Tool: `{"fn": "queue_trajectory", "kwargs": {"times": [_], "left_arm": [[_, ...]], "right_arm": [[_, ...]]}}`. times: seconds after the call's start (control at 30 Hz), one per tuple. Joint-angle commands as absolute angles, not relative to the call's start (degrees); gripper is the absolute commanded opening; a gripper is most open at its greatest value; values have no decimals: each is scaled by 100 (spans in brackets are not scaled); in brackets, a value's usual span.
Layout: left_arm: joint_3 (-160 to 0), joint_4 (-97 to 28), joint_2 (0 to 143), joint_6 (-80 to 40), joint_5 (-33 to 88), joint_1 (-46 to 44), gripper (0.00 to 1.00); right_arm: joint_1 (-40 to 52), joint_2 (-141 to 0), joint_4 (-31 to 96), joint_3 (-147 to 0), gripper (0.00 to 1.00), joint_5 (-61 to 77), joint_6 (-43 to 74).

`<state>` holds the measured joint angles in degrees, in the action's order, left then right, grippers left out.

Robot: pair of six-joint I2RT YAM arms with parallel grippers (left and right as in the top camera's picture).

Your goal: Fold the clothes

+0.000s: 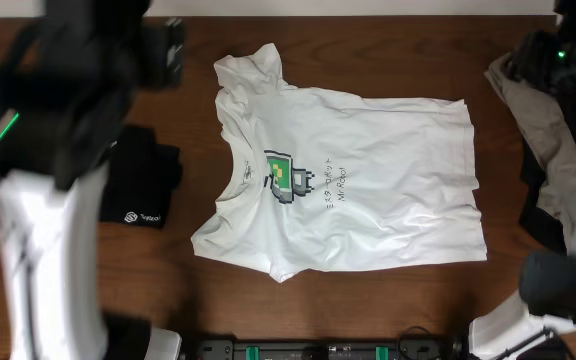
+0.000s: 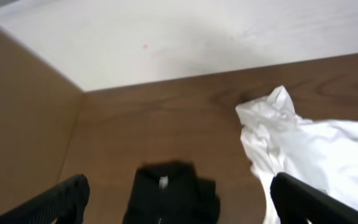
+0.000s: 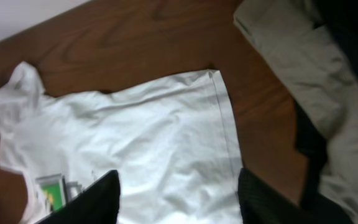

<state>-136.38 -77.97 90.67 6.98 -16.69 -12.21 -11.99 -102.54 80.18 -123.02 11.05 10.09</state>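
A large white T-shirt [image 1: 368,190] with a green-screened robot print [image 1: 283,177] lies spread flat on the wooden table, collar to the left. It also shows in the left wrist view [image 2: 316,149] and the right wrist view [image 3: 148,143]. A folded black garment [image 1: 143,185] lies left of it, and shows in the left wrist view [image 2: 169,196]. My left gripper [image 2: 179,199] is open and empty, raised above the black garment. My right gripper [image 3: 178,199] is open and empty, high above the shirt's hem side.
A pile of khaki [image 1: 543,130] and black clothes [image 1: 543,60] sits at the table's right edge; it also shows in the right wrist view [image 3: 316,74]. A white wall [image 2: 185,37] borders the table's far edge. The arm bases stand at the front corners.
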Motion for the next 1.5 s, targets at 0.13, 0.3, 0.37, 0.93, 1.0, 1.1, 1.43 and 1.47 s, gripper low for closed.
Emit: {"fn": "queue_trajectory", "kwargs": {"times": [0.13,0.3,0.37,0.93,1.0,1.1,1.43,1.47], "left_arm": [[-13605,-9201,8272,-40,-565,-1219,95],[-12881,-9612,8418,-167,-183,-1216,91],[-12394,-9511,8532,-183,-154,-1219,87],[-9172,-6202,10934,276,93,-1227,49],[-9172,-5959,11218,279,117,-1229,45],[-9172,-5931,11631,421,412,-1227,43],[-9170,-5647,12385,556,613,-1227,41],[-9170,-5640,12418,558,648,-1227,41]], "right_arm": [[-1146,-8895,8632,-12363,74,1140,805],[-1127,-8656,9067,-12363,77,1140,808],[-1116,-8676,9255,-12342,76,1144,810],[-749,-8757,8639,-10068,70,1140,810],[-742,-8755,8486,-9769,69,1142,814],[-742,-8755,8287,-9334,68,1142,895],[-742,-8755,7964,-8709,66,1140,915],[-742,-8755,7942,-8709,66,1140,915]]}}
